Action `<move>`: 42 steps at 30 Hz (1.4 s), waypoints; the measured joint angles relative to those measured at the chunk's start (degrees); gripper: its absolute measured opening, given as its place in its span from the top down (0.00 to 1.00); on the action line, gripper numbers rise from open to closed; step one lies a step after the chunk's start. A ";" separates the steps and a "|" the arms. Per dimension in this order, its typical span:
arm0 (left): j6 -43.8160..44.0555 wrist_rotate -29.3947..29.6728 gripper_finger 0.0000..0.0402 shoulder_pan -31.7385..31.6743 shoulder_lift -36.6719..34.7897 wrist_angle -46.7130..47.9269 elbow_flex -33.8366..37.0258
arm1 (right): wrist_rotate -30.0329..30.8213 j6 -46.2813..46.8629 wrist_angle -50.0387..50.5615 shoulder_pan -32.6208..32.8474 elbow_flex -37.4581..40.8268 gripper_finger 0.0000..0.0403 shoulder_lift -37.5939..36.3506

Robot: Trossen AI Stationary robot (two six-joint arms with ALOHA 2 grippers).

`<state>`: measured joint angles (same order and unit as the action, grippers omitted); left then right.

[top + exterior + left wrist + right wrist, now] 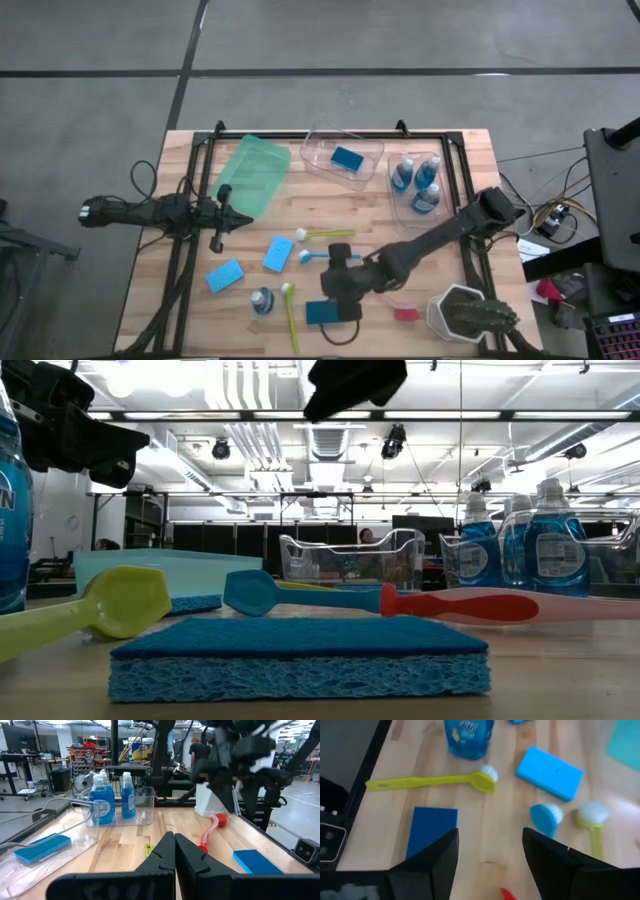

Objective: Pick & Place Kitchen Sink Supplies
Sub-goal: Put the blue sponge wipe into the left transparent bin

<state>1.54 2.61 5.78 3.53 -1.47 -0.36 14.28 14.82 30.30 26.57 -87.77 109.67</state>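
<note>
Teal sponge [332, 312] | right gripper [490, 851] jaws apart above | low view hides them

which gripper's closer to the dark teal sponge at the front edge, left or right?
Right. The right gripper hangs high above the dark teal sponge, jaws open. The left gripper waits beside the green bin, well away across the table, jaws shut.
</note>
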 joint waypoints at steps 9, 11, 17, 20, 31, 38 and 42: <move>0.00 0.00 1.00 -0.02 0.00 -0.01 0.00 | -6.76 4.96 -1.22 -0.25 -2.24 0.47 6.28; 0.00 0.00 1.00 0.00 0.02 0.01 0.00 | -9.76 5.34 -1.31 -0.90 -2.77 0.47 7.29; 0.00 0.00 1.00 0.00 0.02 -0.01 0.00 | -14.53 4.95 -2.00 -1.89 -2.86 0.47 10.08; 0.00 0.00 1.00 -0.02 0.02 0.01 0.00 | -16.88 5.28 -2.22 -2.55 -2.89 0.48 11.17; 0.00 0.00 1.00 -0.01 0.04 0.00 0.00 | -22.49 5.78 -2.71 -4.00 -2.86 0.52 14.42; 0.00 0.00 1.00 0.00 0.04 0.01 0.00 | -22.49 5.80 -3.06 -3.98 -2.86 0.54 15.06; 0.01 0.00 1.00 -0.01 0.04 0.00 0.00 | -23.06 5.80 -3.57 -4.02 -2.86 0.56 15.99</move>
<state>1.55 2.61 5.77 3.57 -1.47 -0.36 -8.78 20.62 26.73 22.55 -90.63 125.66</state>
